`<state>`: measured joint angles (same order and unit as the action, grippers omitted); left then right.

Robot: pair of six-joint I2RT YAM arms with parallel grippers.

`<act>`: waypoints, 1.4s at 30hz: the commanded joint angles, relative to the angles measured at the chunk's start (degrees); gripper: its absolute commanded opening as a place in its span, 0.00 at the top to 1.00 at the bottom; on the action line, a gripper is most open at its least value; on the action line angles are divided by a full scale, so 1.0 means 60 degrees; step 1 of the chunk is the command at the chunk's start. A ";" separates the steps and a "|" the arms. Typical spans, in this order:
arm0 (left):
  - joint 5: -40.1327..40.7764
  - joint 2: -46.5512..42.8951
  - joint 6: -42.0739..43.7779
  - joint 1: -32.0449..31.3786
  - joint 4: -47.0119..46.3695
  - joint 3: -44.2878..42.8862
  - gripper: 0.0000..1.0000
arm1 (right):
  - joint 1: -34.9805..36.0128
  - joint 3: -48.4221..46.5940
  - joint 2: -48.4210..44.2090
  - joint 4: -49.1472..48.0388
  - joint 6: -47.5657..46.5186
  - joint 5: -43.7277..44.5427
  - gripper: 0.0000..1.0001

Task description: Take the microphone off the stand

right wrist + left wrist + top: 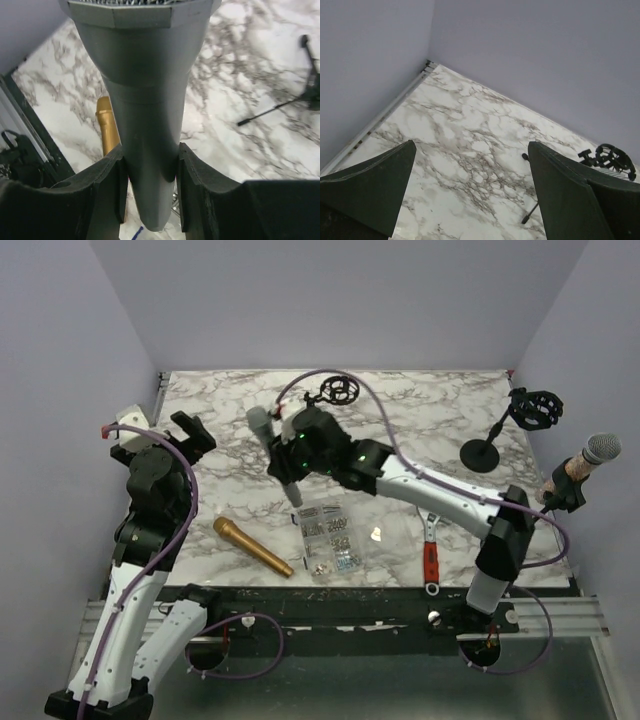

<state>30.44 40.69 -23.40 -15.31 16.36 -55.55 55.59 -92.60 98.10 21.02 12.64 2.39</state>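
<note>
My right gripper is shut on a grey microphone and holds it tilted above the table's middle, head up and to the left. In the right wrist view the microphone fills the gap between my fingers, and the gripper is closed on its lower body. A small black tripod stand with an empty shock mount stands at the back centre, apart from the microphone; it shows in the left wrist view too. My left gripper is open and empty at the left, also seen from its wrist.
A gold microphone lies near the front edge, also in the right wrist view. A clear parts box and a red-handled wrench lie at the front. A second stand with a round base and another microphone are at the right.
</note>
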 commanded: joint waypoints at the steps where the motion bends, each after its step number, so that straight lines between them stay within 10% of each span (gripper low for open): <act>1: 0.1884 -0.0508 0.0017 0.0062 -0.0148 0.0158 0.02 | 0.0691 -0.1414 0.1178 0.0803 -0.0511 0.0429 0.99; 42: 0.1119 -0.0512 -0.0378 0.0074 -0.0125 0.0264 0.02 | 0.1377 -0.4682 0.6558 0.3236 -0.0513 -0.0254 0.99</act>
<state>38.35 37.60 -25.15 -15.09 15.94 -54.48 63.13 -120.97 136.73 40.18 9.02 1.85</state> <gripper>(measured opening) 0.979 0.435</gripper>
